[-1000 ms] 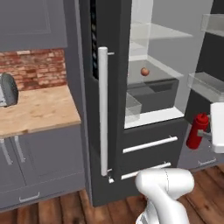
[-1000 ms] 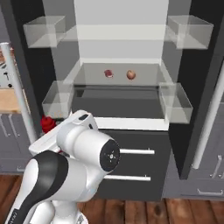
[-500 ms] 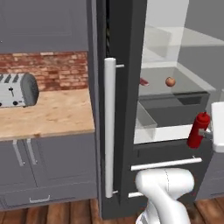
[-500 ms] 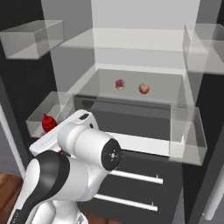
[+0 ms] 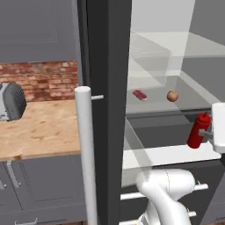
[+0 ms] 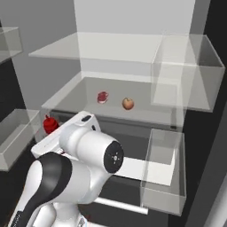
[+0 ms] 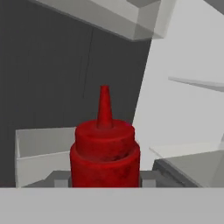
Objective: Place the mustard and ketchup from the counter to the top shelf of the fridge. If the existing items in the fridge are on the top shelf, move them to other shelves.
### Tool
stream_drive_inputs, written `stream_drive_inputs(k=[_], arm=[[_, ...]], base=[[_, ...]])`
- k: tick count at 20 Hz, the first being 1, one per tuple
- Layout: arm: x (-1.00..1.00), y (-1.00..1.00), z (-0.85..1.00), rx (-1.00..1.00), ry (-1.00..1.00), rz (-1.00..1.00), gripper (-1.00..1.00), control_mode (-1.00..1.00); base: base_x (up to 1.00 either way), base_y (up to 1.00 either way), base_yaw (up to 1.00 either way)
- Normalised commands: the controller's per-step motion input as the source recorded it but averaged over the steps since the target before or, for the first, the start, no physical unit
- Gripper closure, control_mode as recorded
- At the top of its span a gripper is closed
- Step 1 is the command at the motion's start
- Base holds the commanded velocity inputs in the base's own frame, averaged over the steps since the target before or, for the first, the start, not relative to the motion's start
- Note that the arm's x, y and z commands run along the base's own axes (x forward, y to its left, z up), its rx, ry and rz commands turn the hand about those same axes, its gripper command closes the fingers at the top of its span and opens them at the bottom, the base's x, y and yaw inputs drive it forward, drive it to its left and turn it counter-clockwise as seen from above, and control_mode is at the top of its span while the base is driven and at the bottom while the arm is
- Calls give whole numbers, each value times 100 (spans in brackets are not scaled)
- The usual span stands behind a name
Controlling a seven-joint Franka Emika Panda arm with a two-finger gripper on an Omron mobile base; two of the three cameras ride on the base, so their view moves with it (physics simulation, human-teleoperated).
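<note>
Upright ketchup (image 5: 198,131) in end effector (image 5: 211,132), before fridge (image 6: 133,57)

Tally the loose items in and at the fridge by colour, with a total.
Red: 2, the ketchup bottle in the claw and a small red food item on the shelf.
Orange-tan: 1, a round fruit on the same shelf.
Total: 3

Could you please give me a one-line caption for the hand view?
Red ketchup bottle held upright, facing the open fridge's glass shelves.
</note>
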Motion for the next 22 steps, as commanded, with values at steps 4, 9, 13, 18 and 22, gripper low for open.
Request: stream_drive_inputs(k=[4,9,13,18,22], arm=[[0,0,0,0,0,0,100,100],[0,0,0,0,0,0,100,100],[15,0,100,0,0,-1,100,-100],[2,-7,100,6,4,-2,100,-100],[27,-3,100,3,3,0,100,-100]], base=[[49,-37,1],[78,0,1],[0,0,0],[0,0,0],[0,0,0]])
